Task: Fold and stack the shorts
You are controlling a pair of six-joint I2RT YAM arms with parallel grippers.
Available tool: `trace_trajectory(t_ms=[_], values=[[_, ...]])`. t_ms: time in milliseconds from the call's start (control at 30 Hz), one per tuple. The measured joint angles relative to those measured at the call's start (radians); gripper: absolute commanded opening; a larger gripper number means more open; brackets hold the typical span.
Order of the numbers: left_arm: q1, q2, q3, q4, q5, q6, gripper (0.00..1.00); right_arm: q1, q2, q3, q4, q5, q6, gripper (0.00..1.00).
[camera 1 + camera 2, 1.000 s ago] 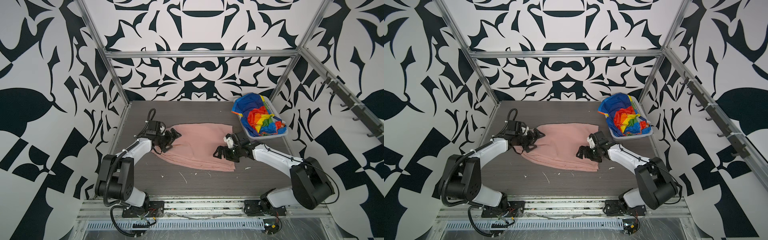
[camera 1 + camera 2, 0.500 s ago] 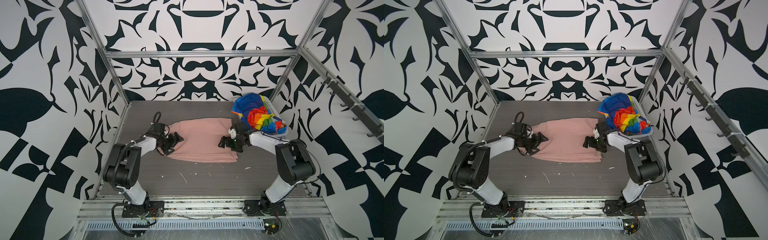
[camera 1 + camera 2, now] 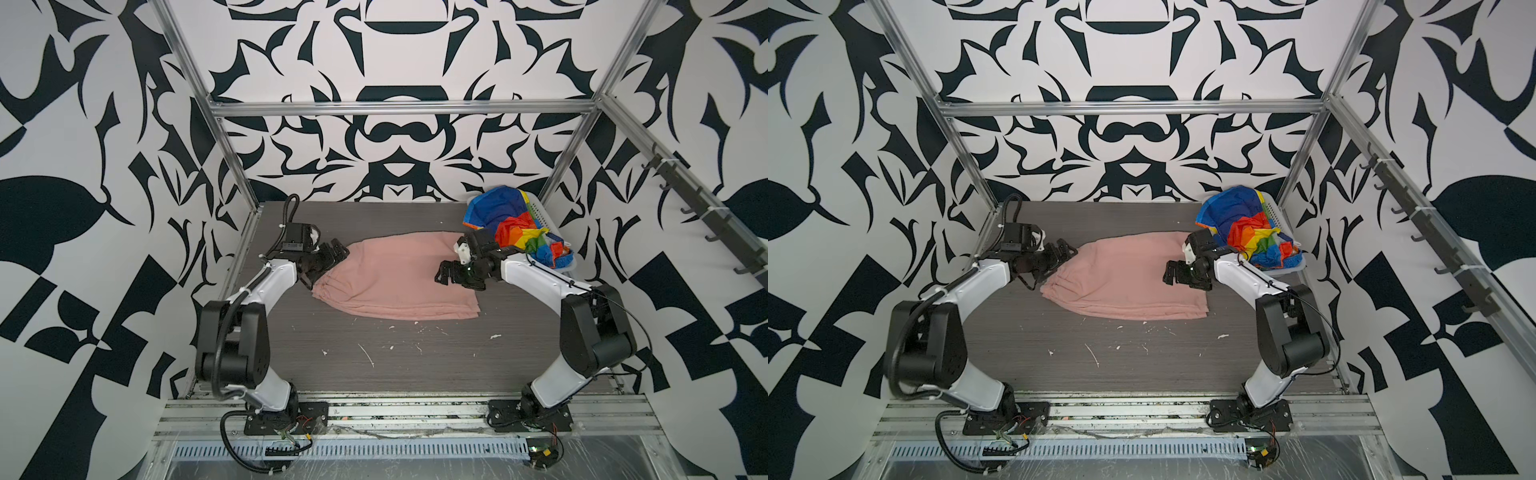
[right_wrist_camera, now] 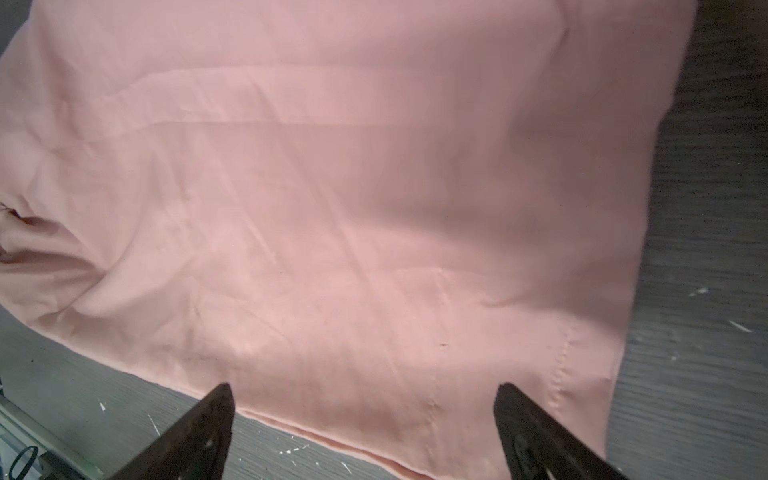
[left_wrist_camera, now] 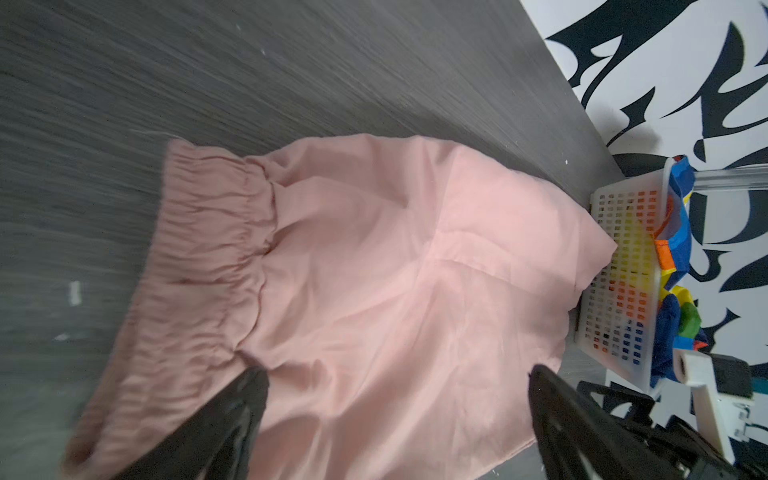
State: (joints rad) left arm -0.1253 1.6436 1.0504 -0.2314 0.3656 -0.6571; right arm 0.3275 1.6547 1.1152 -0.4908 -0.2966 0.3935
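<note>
On the table's middle: salmon-pink shorts point(image 3: 395, 282) point(image 3: 1125, 278) lie flat on the dark wood-grain table point(image 3: 415, 365), gathered waistband point(image 5: 208, 249) to the left, hem to the right; layered cloth edges show at the near right corner.
At the back right corner: rainbow-striped shorts point(image 3: 519, 232) sit crumpled in a white perforated basket point(image 5: 615, 249), spilling over its rim.
Pink cloth and basket: the far hem corner reaches the basket wall in the left wrist view.
Left side: left gripper point(image 3: 334, 253) point(image 5: 397, 378), claw spread wide, empty, high over the waistband end.
Right side: right gripper point(image 3: 446, 276) point(image 4: 363, 390), claw spread wide, empty, over the hem end.
Contact with cloth: none for the left, cannot tell for the right.
Near front: small white scraps point(image 3: 365, 353) scattered on the table.
</note>
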Motion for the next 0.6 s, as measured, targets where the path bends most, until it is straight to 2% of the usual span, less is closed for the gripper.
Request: trace_trajectory(t_ms=[133,233,433,600], values=[[-0.006,0.152,0.035,0.017,0.045,-0.023,1.0,0.017,0.033,-0.015,0.019,-0.016,0.002,1.0],[-0.005,0.195,0.08,-0.021,0.032,-0.015,1.0,0.021,0.053,-0.046,0.034,-0.023,0.003,1.0],[0.023,0.186,0.192,-0.145,-0.047,0.071,1.0,0.021,0.063,-0.071,0.037,-0.023,-0.002,1.0],[0.035,0.065,0.224,-0.256,-0.143,0.161,1.0,0.019,0.04,-0.068,0.033,-0.029,-0.006,1.0]])
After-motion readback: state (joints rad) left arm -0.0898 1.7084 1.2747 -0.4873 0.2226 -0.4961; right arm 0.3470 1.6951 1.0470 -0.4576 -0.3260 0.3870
